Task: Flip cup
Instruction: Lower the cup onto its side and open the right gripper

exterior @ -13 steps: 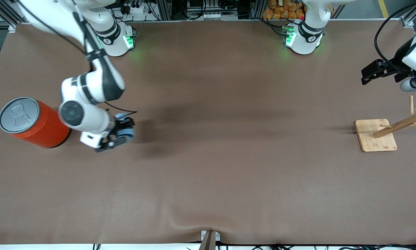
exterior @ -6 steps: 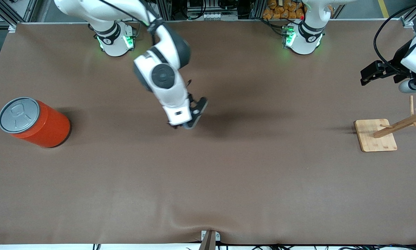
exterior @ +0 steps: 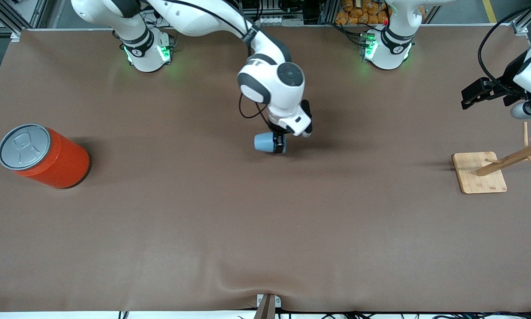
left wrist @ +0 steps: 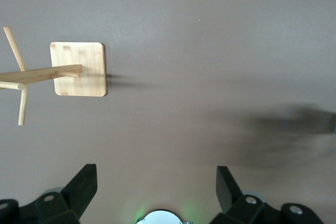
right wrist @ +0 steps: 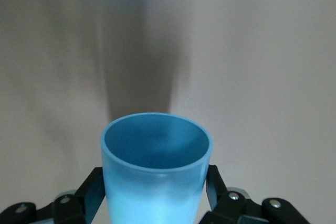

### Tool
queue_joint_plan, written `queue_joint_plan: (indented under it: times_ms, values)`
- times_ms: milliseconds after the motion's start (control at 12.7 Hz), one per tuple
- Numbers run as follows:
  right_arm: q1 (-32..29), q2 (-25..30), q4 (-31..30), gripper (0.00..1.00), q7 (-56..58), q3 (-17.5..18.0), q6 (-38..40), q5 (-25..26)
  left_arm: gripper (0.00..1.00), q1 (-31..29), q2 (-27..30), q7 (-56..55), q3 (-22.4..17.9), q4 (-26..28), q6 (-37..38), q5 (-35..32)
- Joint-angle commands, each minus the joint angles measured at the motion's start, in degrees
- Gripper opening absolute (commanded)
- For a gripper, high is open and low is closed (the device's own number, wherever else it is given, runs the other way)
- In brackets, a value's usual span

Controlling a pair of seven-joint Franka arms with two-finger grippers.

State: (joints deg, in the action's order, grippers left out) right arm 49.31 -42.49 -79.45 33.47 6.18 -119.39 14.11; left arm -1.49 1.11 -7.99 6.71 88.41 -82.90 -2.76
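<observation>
The cup [right wrist: 156,177] runs off the right wrist view's edge, hiding its base. In the front view, the wooden rack [exterior: 509,157] at the left arm's end is cropped, and the left gripper [exterior: 471,94] partly leaves the picture.

light-blue cup [exterior: 263,142], sideways, above table middle
</observation>
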Motion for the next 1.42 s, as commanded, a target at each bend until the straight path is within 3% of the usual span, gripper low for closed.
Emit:
queue_joint_plan:
  times_ms: [0, 316, 1105, 1184, 1263, 1342]
  values:
    - [0.6, -1.9, 2.4, 0.0, 1.6, -0.5, -1.1, 1.7, 1.0, -0.4, -0.4, 1.0, 0.3, -1.1, 0.5, -1.1]
    - [1.2, -4.9, 2.3, 0.0, -1.7, -0.6, -6.9, 1.8, 1.0, -0.9, -0.4, 1.0, 0.3, -1.0, 0.5, -1.1]
    - [2.8, -7.5, 2.1, 0.0, -8.1, -0.6, -8.1, 3.5, 1.0, -1.7, -0.8, 1.1, 0.4, -1.0, 0.5, -1.0]
    - [2.8, -7.5, 2.1, 0.21, -8.1, -0.6, -8.1, 3.5, 1.0, -1.7, -0.8, 1.1, 0.4, -1.0, 0.4, -1.0]
    - [2.6, -7.4, 2.2, 0.99, -8.1, -0.6, -8.1, 3.4, 1.0, -1.8, -0.8, 1.1, 0.4, -1.0, 0.4, -1.0]
    - [2.6, -7.3, 2.2, 1.0, -8.1, -0.6, -8.1, 3.3, 1.0, -1.8, -0.9, 1.1, 0.4, -1.1, 0.4, -1.0]
